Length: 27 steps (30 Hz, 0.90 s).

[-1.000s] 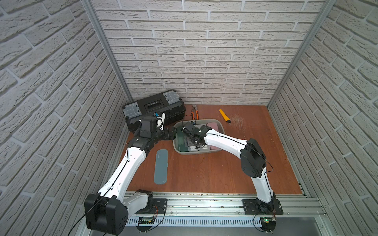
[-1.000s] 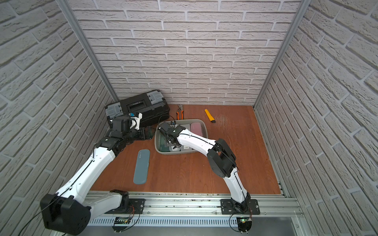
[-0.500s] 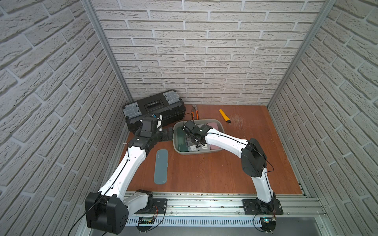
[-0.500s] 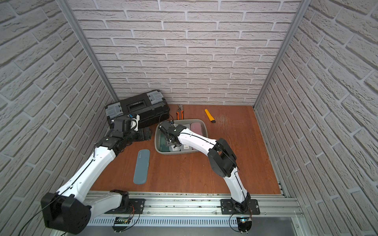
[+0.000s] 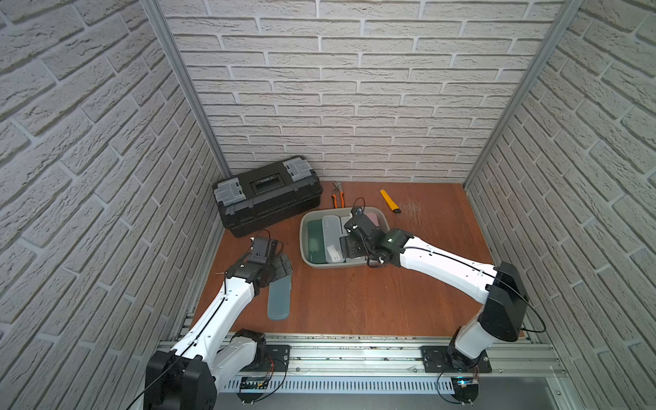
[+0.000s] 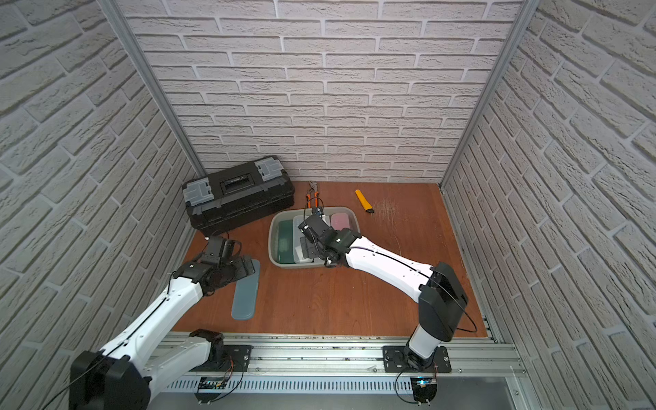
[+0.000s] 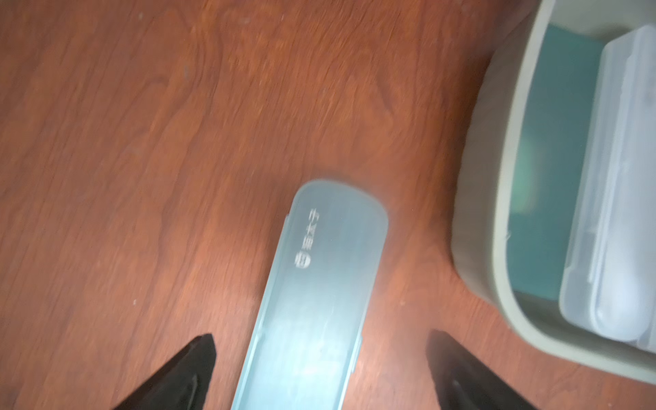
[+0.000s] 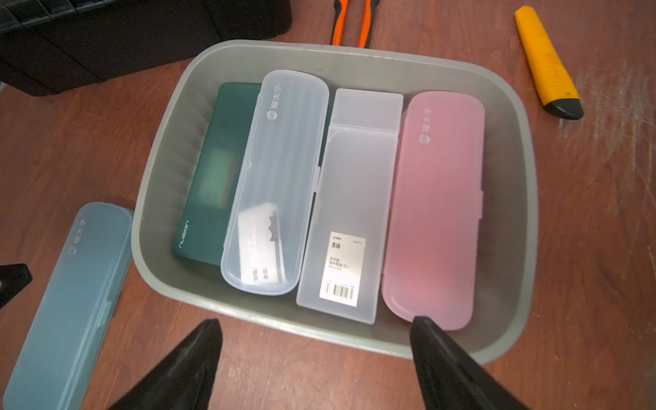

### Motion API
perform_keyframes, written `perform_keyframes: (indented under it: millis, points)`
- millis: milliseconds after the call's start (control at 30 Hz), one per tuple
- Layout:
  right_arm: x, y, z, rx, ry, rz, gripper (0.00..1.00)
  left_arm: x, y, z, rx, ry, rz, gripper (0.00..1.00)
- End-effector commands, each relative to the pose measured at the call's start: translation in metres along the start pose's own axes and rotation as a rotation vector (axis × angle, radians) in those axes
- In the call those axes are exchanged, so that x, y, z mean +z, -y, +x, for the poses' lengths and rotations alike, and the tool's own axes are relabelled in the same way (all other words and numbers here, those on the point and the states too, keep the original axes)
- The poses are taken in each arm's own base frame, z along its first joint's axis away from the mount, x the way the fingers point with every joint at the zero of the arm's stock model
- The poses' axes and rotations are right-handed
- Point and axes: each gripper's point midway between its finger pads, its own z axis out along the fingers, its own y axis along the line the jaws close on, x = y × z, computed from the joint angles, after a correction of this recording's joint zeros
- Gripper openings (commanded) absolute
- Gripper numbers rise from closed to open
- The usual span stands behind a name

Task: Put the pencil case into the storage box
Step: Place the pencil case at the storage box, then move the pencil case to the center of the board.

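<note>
Task item: the translucent blue-grey plastic pencil case with rounded ends (image 7: 319,284) lies flat on the reddish-brown wooden table (image 5: 355,301). It is outside the shallow grey-green plastic storage box (image 8: 167,170) and just beside its left wall.

Left gripper (image 7: 319,335): released. Its black fingers (image 7: 198,358) stand apart on either side of the blue-grey case. No contact is visible in the left wrist view.

Right gripper (image 8: 315,319): released and empty, poised over the near rim of the storage box.

Box contents, side by side:
- a dark green case (image 8: 209,170)
- a clear rounded case (image 8: 280,159), partly lying over the green one
- a frosted rectangular case with a barcode label (image 8: 355,198)
- a pink rounded case (image 8: 436,198)

Other items: a black toolbox with grey latches (image 5: 266,198) stands by the back wall. Orange-handled pliers (image 5: 337,197) and a yellow utility knife (image 5: 388,200) lie behind the storage box.
</note>
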Motion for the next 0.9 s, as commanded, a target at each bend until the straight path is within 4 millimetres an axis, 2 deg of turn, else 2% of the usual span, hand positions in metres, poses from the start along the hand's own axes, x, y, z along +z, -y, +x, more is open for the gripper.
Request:
perform_keyframes:
  millis: [0, 167, 367, 633, 733, 867]
  points:
    - [-0.002, 0.002, 0.012, 0.012, 0.014, -0.028, 0.88, -0.003, -0.01, 0.021, -0.023, -0.018, -0.058, 0.98]
    - [-0.002, 0.009, 0.043, 0.02, -0.01, -0.059, 0.88, 0.012, -0.008, 0.049, -0.045, -0.067, -0.037, 0.99]
    - [-0.004, 0.019, 0.063, 0.01, -0.027, -0.048, 0.88, 0.02, -0.009, 0.068, -0.031, -0.094, -0.06, 0.99]
    - [-0.007, 0.025, 0.066, 0.004, -0.019, -0.042, 0.87, 0.031, -0.022, 0.093, -0.023, -0.147, -0.107, 0.99]
    - [-0.007, 0.024, 0.068, 0.006, -0.017, -0.05, 0.87, 0.03, -0.021, 0.099, -0.005, -0.154, -0.104, 0.98]
    - [-0.005, 0.024, 0.071, 0.006, -0.024, -0.049, 0.85, 0.03, -0.01, 0.105, 0.025, -0.158, -0.075, 0.98]
